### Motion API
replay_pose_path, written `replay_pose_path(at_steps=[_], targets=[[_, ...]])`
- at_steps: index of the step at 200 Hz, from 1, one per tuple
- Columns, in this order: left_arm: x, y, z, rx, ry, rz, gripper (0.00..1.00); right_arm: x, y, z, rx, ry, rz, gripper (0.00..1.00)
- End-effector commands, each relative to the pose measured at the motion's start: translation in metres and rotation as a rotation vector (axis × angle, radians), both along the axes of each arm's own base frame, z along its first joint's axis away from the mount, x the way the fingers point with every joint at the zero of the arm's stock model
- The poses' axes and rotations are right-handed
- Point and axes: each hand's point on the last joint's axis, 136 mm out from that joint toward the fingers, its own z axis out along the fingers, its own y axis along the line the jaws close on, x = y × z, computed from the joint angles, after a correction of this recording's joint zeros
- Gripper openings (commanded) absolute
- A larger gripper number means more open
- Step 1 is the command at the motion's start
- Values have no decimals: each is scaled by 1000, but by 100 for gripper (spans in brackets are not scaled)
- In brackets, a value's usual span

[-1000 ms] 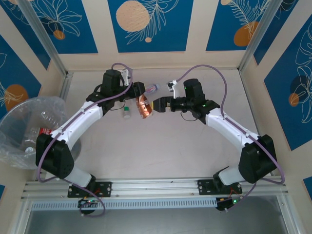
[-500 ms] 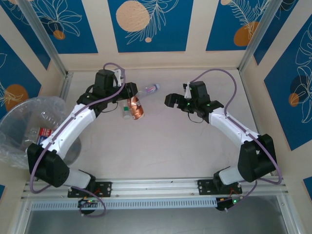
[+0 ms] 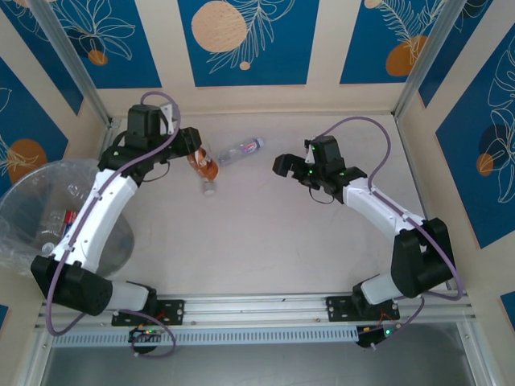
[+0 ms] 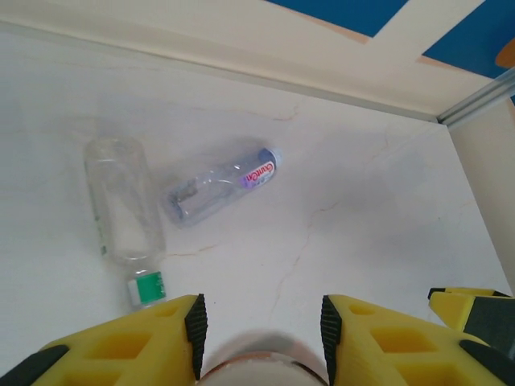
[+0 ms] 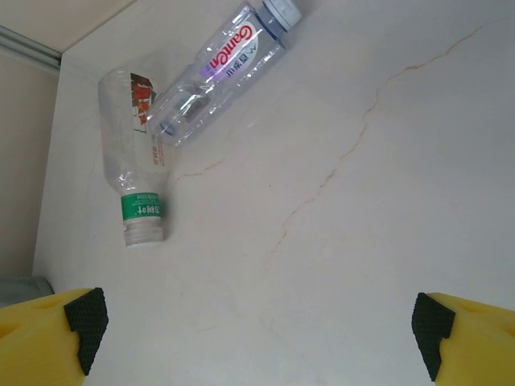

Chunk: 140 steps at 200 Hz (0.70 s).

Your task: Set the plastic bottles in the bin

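Observation:
My left gripper (image 3: 198, 155) is shut on a brown-labelled plastic bottle (image 3: 204, 165) and holds it above the table's far left. In the left wrist view that bottle's pale end (image 4: 261, 371) sits between the yellow fingers (image 4: 121, 350). Two more bottles lie on the table below: one with a green label (image 3: 209, 187) (image 4: 121, 211) (image 5: 135, 173), and a bluish-capped one (image 3: 241, 149) (image 4: 221, 184) (image 5: 221, 68). My right gripper (image 3: 282, 166) (image 5: 257, 322) is open and holds nothing, to the right of them. The bin (image 3: 22, 193), lined with a clear bag, stands off the table's left edge with bottles (image 3: 68, 217) inside.
Aluminium frame posts (image 3: 76, 68) rise at the back corners, and a tall wall (image 3: 257, 100) runs along the table's far edge. A rail (image 3: 257, 310) with both arm bases lines the near edge. Bare tabletop (image 3: 265, 241) lies between the arms.
The left arm has swung left, carrying the brown-labelled bottle away from the right gripper. The right gripper drew back to the right and has since stayed open and almost still.

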Motion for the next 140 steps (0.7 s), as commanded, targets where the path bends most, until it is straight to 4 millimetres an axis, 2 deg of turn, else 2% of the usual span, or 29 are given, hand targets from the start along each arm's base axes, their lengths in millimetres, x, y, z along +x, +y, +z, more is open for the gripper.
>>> replay_pose_path(at_steps=[1,34,80,140], targets=[[-11,27,19,47,-16,33,44,3,-8,3,9,-16,-48,100],[-16,56,36,63,-42,103,44,6,-16,1,4,-15,-69,100],[-25,73,52,48,-57,138,44,6,-19,-3,11,-14,-81,100],[-74,144,122,214,-174,385,44,10,-24,-15,13,6,-93,100]])
